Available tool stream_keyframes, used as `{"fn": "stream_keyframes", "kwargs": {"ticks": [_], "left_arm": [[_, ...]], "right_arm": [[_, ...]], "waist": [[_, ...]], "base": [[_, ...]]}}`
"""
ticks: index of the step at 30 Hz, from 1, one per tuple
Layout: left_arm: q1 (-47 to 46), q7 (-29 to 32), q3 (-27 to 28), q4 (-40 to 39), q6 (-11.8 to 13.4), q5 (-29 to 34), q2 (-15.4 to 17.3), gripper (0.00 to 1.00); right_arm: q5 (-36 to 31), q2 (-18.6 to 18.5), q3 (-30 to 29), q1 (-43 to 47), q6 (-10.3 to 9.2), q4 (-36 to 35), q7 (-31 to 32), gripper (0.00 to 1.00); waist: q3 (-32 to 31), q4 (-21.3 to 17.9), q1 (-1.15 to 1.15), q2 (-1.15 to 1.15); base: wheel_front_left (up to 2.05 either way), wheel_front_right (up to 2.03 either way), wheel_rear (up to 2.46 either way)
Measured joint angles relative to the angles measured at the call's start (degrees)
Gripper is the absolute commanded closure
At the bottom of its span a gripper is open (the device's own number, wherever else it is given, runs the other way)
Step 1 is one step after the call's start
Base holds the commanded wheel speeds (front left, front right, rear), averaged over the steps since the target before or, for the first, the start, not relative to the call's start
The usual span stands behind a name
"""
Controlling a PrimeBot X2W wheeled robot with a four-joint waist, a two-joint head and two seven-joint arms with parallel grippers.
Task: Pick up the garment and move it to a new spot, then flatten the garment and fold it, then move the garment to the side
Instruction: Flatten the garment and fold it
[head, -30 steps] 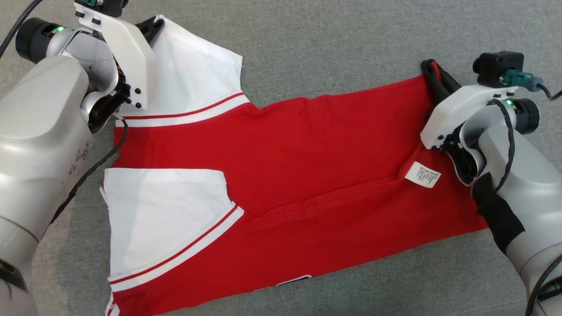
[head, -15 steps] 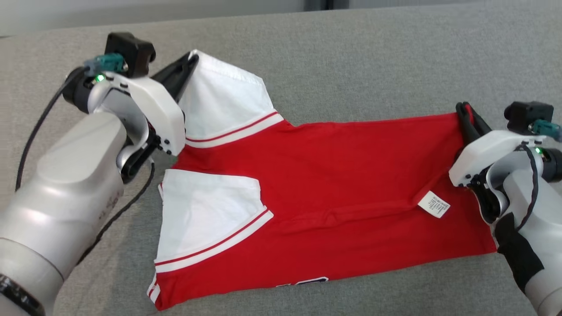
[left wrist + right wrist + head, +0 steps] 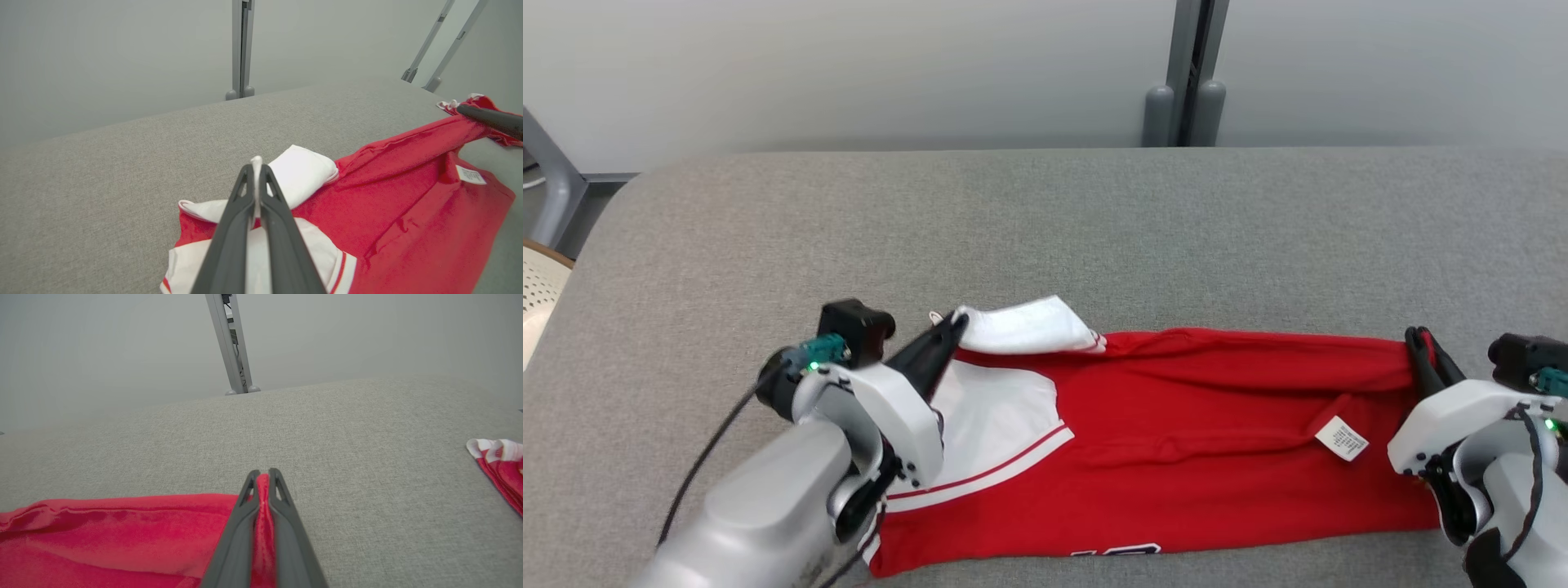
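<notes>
Garment (image 3: 1192, 425) lies doubled on the grey table (image 3: 1094, 229), near its front edge. Left gripper (image 3: 954, 325) pinches a white sleeve (image 3: 1033, 325) corner, right gripper (image 3: 1421, 336) the red hem (image 3: 1396, 363); uneven pulling could skew the fold, or the thin pinch could slip.

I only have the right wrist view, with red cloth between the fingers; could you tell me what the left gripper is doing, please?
Observer: The left gripper is shut on a white edge of the garment, at its sleeve end.
Operator: Thank you. Is the garment lying flat?
Observer: Not quite: the far white sleeve is folded over on itself.
Operator: Anything near my gripper?
Observer: A white care label lies on the red cloth, close to the right gripper.
</notes>
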Motion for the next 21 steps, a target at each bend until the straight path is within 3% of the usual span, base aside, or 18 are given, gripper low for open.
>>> {"fn": "stream_keyframes", "kwargs": {"ticks": [7,21], "left_arm": [[11.01,-0.14,2.32,-6.39,3.39,-0.02,-0.53,1.0],[22.55,-0.22,8.67,-15.88,7.38,4.21,0.97,1.0]], "right_arm": [[-2.79,1.38,-4.82,4.94,0.0,-0.41,0.0,1.0],[-6.8,3.37,-11.17,9.37,0.0,-0.54,-0.01,1.0]], "waist": [[-2.69,2.19,0.0,0.0],[-4.07,3.56,0.0,0.0]], "base": [[0.0,0.0,0.0],[0.0,0.0,0.0]]}}
